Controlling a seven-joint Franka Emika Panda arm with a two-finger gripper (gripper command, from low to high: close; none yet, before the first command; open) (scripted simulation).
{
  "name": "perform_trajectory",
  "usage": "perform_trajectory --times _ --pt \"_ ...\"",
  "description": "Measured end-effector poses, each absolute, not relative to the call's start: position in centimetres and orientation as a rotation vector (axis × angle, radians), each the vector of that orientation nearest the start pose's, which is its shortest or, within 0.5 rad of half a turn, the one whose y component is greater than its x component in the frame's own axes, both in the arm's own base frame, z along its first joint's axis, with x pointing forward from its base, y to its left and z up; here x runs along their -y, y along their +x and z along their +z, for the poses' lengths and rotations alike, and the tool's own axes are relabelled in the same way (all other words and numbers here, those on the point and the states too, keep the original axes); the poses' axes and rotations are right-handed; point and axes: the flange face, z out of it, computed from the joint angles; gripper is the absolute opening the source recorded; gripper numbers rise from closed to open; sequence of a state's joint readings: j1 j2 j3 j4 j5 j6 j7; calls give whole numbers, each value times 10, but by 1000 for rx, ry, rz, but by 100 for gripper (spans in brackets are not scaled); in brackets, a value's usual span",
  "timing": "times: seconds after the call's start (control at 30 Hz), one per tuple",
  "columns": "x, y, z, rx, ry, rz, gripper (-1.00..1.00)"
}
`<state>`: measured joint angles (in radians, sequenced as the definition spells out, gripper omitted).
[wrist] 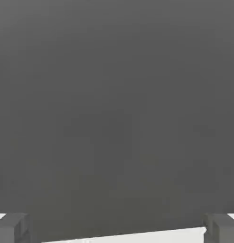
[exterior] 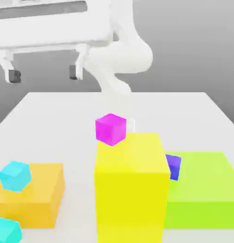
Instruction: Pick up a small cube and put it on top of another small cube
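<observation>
Your tool [exterior: 43, 73] hangs wide open w/ nothing in it, far-left above the worktop [exterior: 66, 114]. Magenta cube [exterior: 110, 128] sits on the yellow block's [exterior: 131, 190] far-left corner; cyan cube [exterior: 15, 175] on the orange block [exterior: 35, 197].

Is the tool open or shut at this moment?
Open. In the exterior view the tool hangs above the table with its two fingers standing wide apart, and nothing is between them.
</observation>
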<state>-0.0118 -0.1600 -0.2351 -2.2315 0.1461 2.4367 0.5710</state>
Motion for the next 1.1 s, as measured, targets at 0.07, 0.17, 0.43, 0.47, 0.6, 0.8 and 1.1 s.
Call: perform_trajectory --times 0.07,0.17,0.43,0.47,0.6,0.8,1.1 --pt "151 519 443 -1320 -2609 -425 0" --pt "180 524 393 -1381 -2626 -340 0" --pt "239 514 259 -1505 -2692 -109 0" --pt "247 510 243 -1522 -2700 -81 0" --pt "267 498 180 -1563 -2722 -8 0" --pt "268 496 139 -1567 -2723 -1 -100" --pt "266 499 207 -1539 -2725 -12 -100"
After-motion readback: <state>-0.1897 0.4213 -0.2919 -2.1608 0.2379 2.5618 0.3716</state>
